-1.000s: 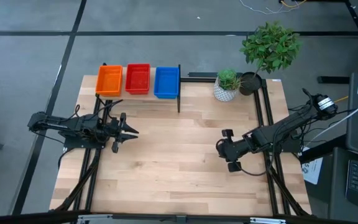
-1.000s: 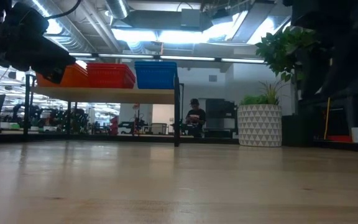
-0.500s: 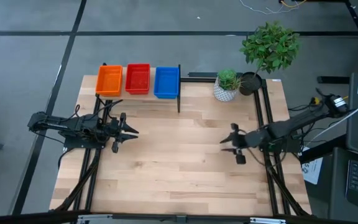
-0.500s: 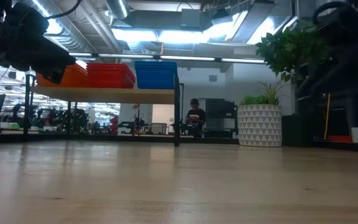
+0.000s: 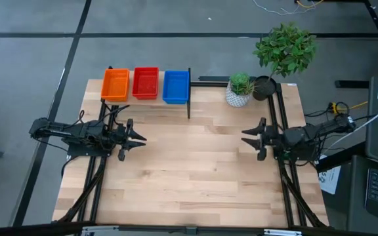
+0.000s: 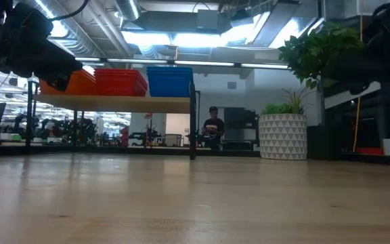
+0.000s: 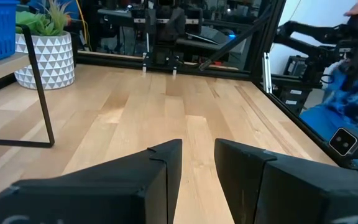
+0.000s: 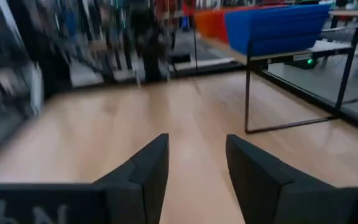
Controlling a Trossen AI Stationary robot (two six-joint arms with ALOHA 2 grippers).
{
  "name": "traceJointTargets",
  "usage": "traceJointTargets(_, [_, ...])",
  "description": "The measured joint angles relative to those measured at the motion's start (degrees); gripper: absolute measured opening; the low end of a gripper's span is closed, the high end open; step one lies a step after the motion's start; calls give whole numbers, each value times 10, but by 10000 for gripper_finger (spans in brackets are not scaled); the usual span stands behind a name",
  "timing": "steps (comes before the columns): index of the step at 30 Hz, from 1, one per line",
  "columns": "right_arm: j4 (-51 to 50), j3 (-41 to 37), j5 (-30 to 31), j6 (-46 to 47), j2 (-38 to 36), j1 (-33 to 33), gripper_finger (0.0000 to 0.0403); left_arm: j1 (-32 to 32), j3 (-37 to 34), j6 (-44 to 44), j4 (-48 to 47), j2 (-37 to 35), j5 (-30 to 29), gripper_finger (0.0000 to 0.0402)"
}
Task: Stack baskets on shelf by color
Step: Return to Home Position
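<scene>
Pale plank table (image 5: pixel 189 172); mesh baskets (image 5: pixel 145 84) line narrow shelf (image 6: pixel 114 103); left gripper (image 5: pixel 136 139), right gripper (image 5: pixel 249 137) both apart.

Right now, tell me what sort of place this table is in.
Probably a robotics lab or workshop: a left arm and right arm are mounted at a wooden table, with exposed ceiling ducts overhead and a person among equipment behind.
</scene>
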Motion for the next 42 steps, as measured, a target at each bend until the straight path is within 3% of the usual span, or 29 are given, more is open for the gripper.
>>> traceJointTargets(3, [4, -4, -1, 21, -46, 0, 158, 0, 0, 0, 0, 0, 0, 88])
traceJointTargets(14, [44, -17, 0, -158, -69, -34, 158, 0, 0, 0, 0, 0, 0, 88])
traceJointTargets(42, [42, -17, 0, -156, -68, -37, 158, 0, 0, 0, 1, 0, 0, 88])
